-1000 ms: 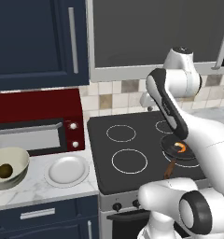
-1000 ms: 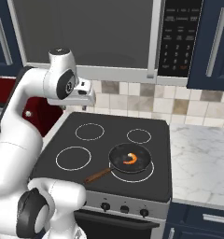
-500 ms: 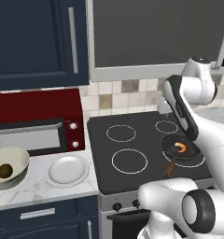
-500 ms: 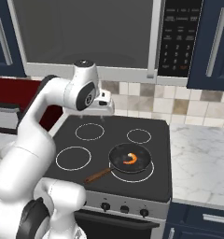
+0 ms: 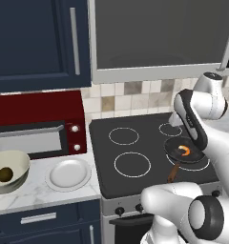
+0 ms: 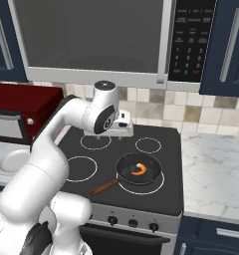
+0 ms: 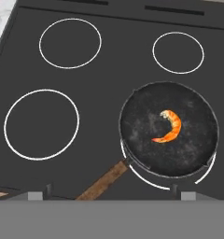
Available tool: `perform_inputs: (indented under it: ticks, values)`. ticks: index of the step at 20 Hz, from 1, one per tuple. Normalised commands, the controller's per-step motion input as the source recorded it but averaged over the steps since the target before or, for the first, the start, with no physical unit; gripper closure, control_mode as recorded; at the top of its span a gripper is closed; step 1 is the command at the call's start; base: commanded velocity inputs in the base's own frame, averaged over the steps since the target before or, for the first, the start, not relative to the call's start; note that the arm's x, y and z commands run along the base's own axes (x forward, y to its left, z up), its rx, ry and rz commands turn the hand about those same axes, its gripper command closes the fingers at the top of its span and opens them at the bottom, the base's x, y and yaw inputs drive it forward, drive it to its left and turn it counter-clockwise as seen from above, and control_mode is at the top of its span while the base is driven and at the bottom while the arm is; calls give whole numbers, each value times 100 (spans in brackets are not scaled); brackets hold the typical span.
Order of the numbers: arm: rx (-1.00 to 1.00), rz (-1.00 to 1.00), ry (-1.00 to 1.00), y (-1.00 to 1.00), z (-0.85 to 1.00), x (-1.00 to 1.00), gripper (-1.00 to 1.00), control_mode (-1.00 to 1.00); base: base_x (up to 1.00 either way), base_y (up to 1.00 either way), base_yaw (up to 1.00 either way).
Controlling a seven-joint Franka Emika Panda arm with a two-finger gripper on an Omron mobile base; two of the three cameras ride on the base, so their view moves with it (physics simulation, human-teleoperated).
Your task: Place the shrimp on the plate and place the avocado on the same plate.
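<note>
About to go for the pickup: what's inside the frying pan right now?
Just the shrimp, lying loose near the middle of the pan, curled and uncovered. The pan sits on the stove's front burner; that ring is mostly hidden under it, so what lies beneath cannot be seen.

Above the frying pan the air is free, so the shrimp lies reachable from overhead; only the low pan wall rings it. The plate sits bare on the desk, flanked closely by the bowl and microwave.
</note>
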Motion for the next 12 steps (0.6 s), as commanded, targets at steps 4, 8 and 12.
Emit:
perform_inputs:
  ticks: [4,8,12]
  values:
    - [0,0,0,-21,-27,0,-100,-100,0,0,0]
    - [0,0,0,-17,-42,0,-100,-100,0,0,0]
    - [0,0,0,-15,-34,0,-100,-100,0,0,0]
